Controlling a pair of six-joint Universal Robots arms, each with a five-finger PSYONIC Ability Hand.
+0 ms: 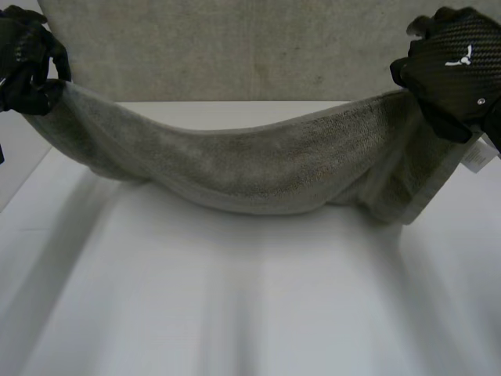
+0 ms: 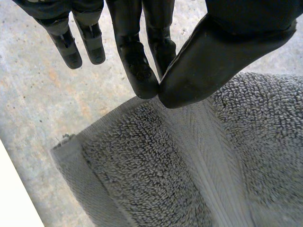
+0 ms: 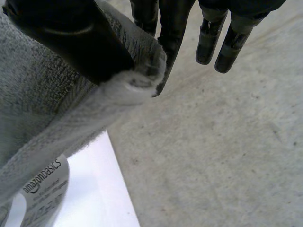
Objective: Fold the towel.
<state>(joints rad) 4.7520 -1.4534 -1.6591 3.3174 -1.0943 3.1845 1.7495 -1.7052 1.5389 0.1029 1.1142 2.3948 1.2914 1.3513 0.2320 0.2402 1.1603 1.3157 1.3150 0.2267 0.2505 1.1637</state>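
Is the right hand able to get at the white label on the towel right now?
Probably not: the right hand is pinching the towel at its end, with the label hanging just beside it. Nothing blocks the label, but the hand would have to let go first.

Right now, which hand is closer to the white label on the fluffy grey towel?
Right. The right hand pinches the corner beside the white label; the left hand holds the grey towel's opposite end.
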